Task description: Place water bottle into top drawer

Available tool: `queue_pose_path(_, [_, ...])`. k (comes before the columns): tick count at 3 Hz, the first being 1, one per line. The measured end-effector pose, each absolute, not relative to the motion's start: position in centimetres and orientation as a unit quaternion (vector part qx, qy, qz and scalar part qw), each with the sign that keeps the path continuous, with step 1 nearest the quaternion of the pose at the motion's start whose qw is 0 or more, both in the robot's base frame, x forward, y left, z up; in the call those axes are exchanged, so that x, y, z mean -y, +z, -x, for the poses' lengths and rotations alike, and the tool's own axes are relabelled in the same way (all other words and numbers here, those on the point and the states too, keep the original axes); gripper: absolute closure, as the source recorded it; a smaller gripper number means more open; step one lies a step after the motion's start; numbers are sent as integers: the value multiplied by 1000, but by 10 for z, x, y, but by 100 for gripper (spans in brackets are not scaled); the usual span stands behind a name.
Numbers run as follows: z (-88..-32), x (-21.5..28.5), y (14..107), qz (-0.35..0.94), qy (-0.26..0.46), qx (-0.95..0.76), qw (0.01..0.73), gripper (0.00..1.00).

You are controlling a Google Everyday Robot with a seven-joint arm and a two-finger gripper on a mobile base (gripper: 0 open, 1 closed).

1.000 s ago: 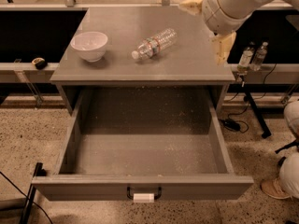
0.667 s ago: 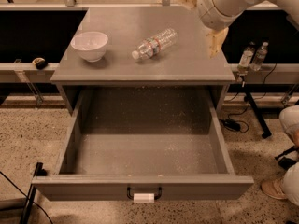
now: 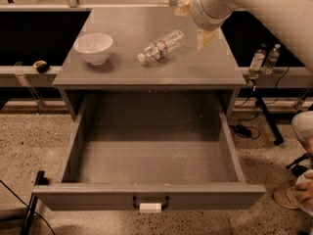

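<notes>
**Close across the bottle's middle, square to its length**

The drawer [image 3: 146, 195] stands open below the table's [image 3: 195, 70] near edge. The bottle [image 3: 161, 45] lies on its side mid-table, cap toward the near left corner, apart from the bowl [image 3: 93, 47]. The hand [image 3: 195, 23] hovers by the far right corner, fingers apart, holding nothing. It should probably descend over the label, since a ribbed bottle will likely roll.

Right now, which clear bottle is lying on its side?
The water bottle on the cabinet top, between the white bowl and the gripper; the two small bottles beyond the cabinet's edge stand upright.
</notes>
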State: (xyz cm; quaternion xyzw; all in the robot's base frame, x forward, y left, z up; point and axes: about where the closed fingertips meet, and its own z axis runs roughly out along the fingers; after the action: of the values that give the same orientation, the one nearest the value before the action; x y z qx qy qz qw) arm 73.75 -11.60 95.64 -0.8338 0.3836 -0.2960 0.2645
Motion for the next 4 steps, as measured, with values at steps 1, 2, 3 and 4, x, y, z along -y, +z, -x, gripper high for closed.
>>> queue_pose_path(1, [-764, 108, 938, 837, -281, -387, 267, 21])
queue_pose_path(2, [-787, 101, 923, 835, -254, -399, 282, 21])
queue_pose_path(3, [-805, 90, 909, 835, -228, -406, 294, 20])
queue_pose_path(4, [-820, 77, 884, 838, -196, -413, 296, 21])
